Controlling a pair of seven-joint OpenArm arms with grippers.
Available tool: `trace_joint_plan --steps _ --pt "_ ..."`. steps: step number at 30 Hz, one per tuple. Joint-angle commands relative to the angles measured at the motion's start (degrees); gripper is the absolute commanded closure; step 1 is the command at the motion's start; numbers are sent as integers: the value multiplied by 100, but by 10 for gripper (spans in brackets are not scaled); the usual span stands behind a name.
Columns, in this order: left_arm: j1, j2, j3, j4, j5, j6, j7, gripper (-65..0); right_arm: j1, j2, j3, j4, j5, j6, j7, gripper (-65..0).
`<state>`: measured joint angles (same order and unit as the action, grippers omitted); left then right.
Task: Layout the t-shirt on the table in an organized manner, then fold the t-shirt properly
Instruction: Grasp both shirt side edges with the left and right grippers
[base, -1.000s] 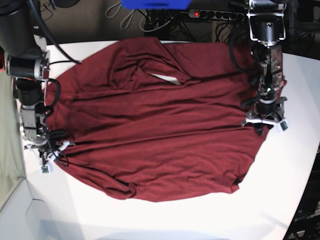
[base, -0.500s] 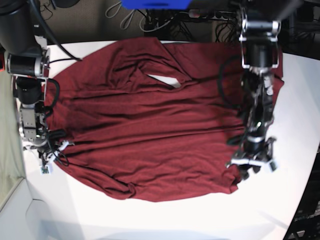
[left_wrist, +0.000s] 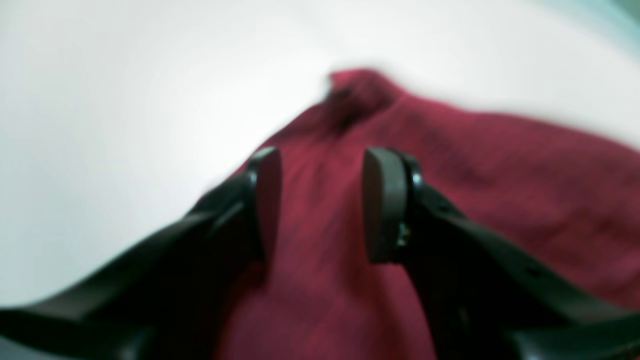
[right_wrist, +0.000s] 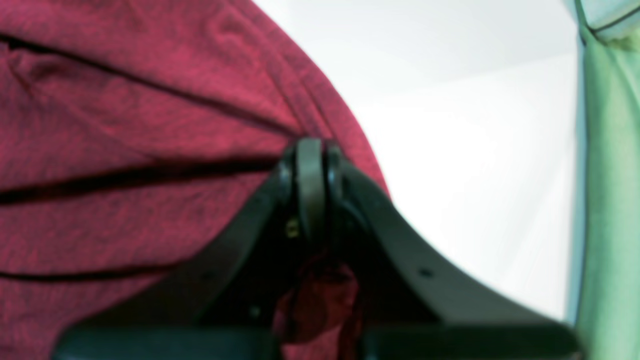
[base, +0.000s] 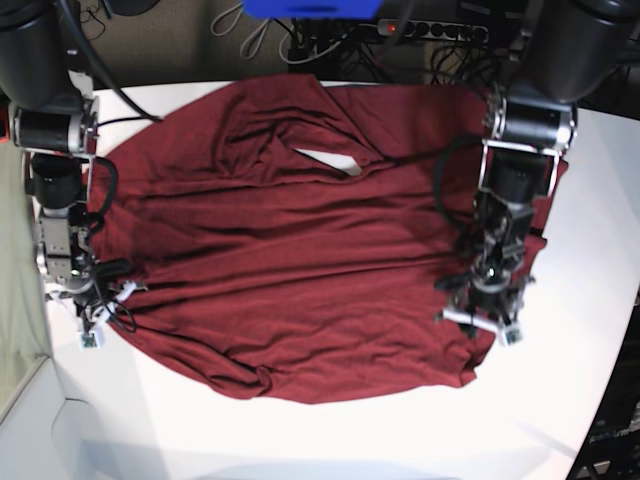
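Base view: right tool (base: 103, 305) pinches t-shirt (base: 300, 260); left tool (base: 480, 325) gapes.

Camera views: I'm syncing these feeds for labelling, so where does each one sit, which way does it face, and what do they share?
Base: overhead, looking down on the wrinkly dark red t-shirt spread over the white table; both arms show.
Left wrist: on the left arm, looking past the open left gripper at the shirt's edge.
Right wrist: on the right arm, facing the right gripper shut on the shirt's edge.
Shared: all three show the shirt and table.
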<state>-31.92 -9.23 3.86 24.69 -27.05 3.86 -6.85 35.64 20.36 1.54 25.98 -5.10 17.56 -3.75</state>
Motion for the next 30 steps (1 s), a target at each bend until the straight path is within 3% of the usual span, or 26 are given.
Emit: trace_joint_plan --steps 1,12,18,25,30 --pt "-74 -136 -3 76 19 -3 -137 -259 212 96 17 106 49 -46 151 0" --pt "849 -435 -56 182 -34 -3 -119 -258 177 -18 -18 466 40 -46 133 0" --pt "1808 -470 -56 1668 -34 23 -93 -258 177 -18 -18 466 40 -46 133 0" --pt "2467 -558 -408 3347 -34 -3 1120 -257 177 -133 -9 466 40 -46 133 0" --pt "2748 -575 -654 4076 -34 -3 1410 -257 212 -326 -18 475 40 -46 133 0"
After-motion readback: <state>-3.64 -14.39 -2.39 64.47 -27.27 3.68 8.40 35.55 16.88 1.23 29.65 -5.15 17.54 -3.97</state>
